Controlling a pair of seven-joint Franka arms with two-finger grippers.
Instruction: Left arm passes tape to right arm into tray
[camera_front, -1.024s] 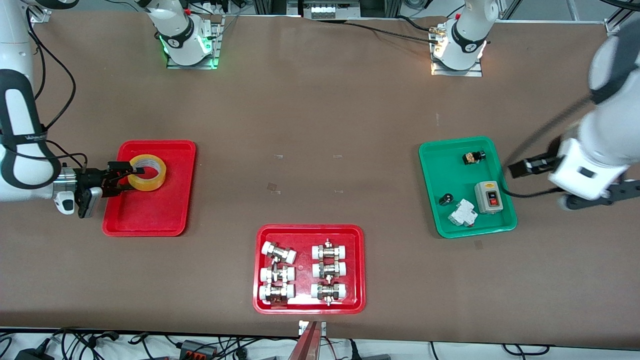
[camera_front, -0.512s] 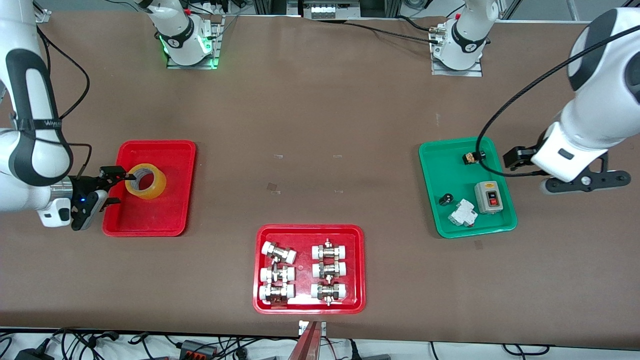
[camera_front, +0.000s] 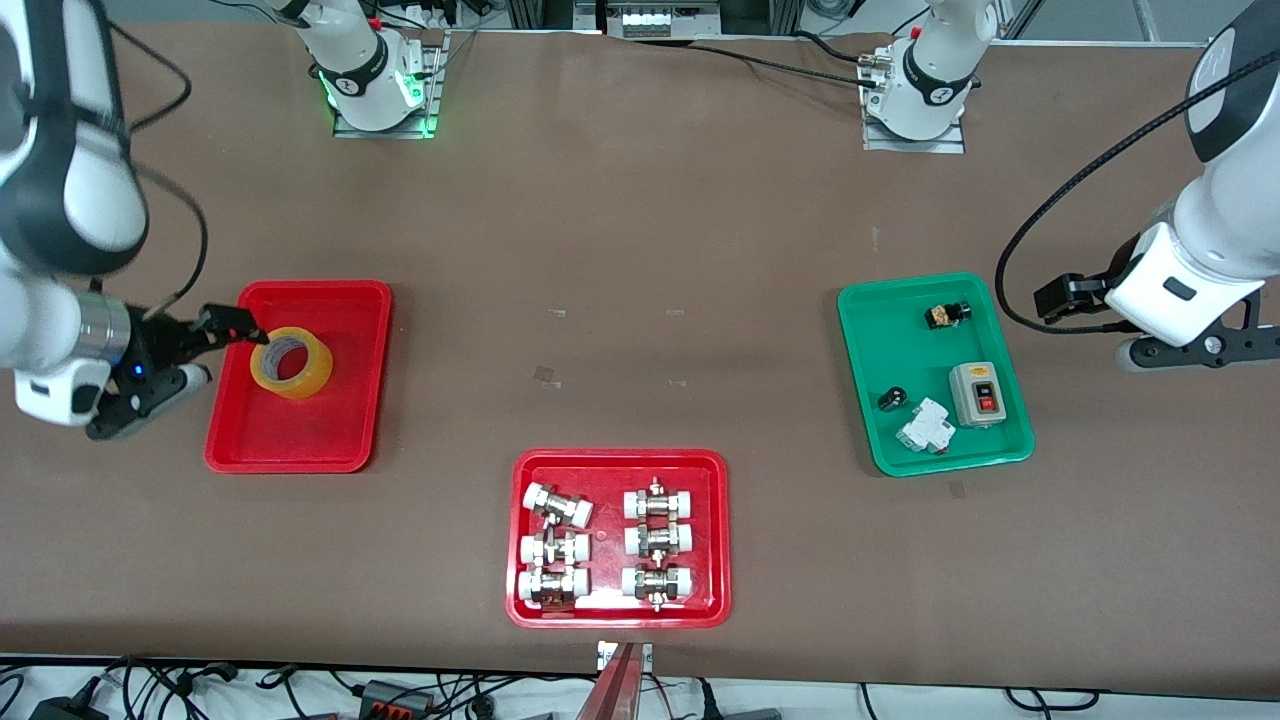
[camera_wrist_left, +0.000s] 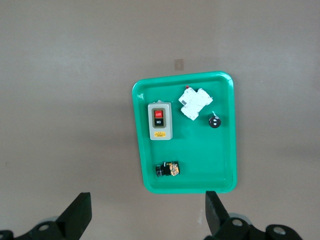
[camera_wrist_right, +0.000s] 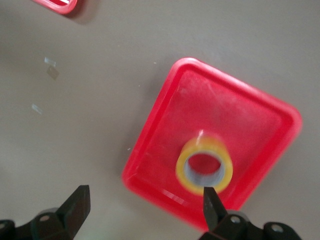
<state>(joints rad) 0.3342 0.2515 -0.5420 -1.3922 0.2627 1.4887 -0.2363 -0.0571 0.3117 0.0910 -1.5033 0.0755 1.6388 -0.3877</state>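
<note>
The yellow tape (camera_front: 291, 362) lies flat in the plain red tray (camera_front: 300, 445), with nothing touching it. My right gripper (camera_front: 207, 350) is open and empty over the tray's rim at the right arm's end of the table, high above the roll. In the right wrist view the tape (camera_wrist_right: 204, 167) and the tray (camera_wrist_right: 165, 130) lie below the open right gripper (camera_wrist_right: 145, 212). My left gripper (camera_front: 1068, 298) is open and empty, up over the table beside the green tray (camera_front: 860, 300). The left wrist view shows the left gripper (camera_wrist_left: 145, 220) with its jaws wide apart.
A red tray (camera_front: 618, 612) of several metal pipe fittings sits near the front camera at mid table. The green tray (camera_wrist_left: 227, 150) holds a grey switch box (camera_wrist_left: 160, 121), a white breaker (camera_wrist_left: 196, 103) and two small black parts.
My right gripper let go of the tape, which dropped flat into the red tray, then drew back toward the right arm's end. My left arm stayed beside the green tray.
</note>
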